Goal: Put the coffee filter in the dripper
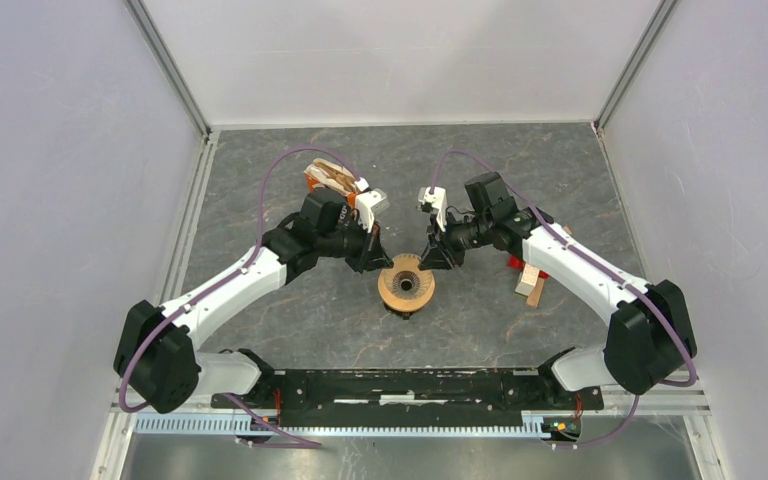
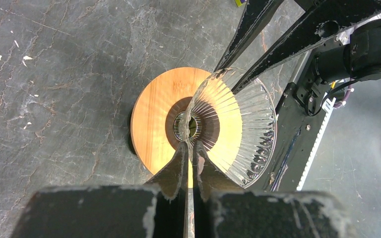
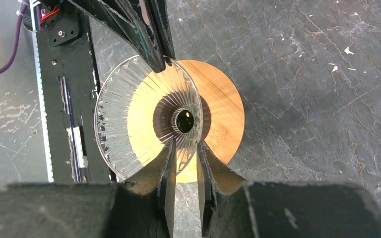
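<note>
The dripper (image 1: 406, 286), a clear ribbed glass cone on a round tan wooden collar, stands at the table's middle. My left gripper (image 1: 373, 262) is shut on the back-left part of the glass rim (image 2: 190, 145), fingers almost touching. My right gripper (image 1: 434, 260) is narrowly open. One finger is inside and one outside the opposite side of the glass wall (image 3: 185, 148), with a gap still showing. The cone is empty; I see its dark centre hole (image 3: 184, 120). A brown and white bundle (image 1: 332, 177) lies at the back left behind my left arm; I cannot tell whether it is the coffee filter.
Something dark shows under the collar (image 2: 130, 145). Small wooden blocks and a red piece (image 1: 530, 281) lie by the right forearm. The black base rail (image 1: 400, 385) runs along the near edge. Grey walls close in the left, right and back.
</note>
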### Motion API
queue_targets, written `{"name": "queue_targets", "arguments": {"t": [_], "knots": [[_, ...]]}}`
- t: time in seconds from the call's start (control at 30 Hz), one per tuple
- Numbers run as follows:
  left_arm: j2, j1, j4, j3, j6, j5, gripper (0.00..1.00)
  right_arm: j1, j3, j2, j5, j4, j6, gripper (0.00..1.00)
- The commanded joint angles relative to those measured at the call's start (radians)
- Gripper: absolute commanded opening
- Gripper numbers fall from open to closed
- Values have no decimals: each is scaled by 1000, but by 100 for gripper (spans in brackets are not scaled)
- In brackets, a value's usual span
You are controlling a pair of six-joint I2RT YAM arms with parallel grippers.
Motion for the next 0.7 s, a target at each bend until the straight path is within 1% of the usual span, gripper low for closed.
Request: {"name": "queue_targets", "arguments": {"t": [0.0, 0.03, 0.07, 0.67], "knots": [[13, 0, -25, -31, 23, -56, 2, 13, -21, 29, 75, 59, -11, 3], [15, -2, -28, -31, 26, -64, 2, 15, -21, 32, 79, 60, -9, 0], [14, -1, -29, -32, 30, -69, 2, 20, -21, 35, 85, 62, -8, 0], [12, -1, -38, -96, 75, -92, 2, 75, -57, 41, 166, 73, -31, 0]]}}
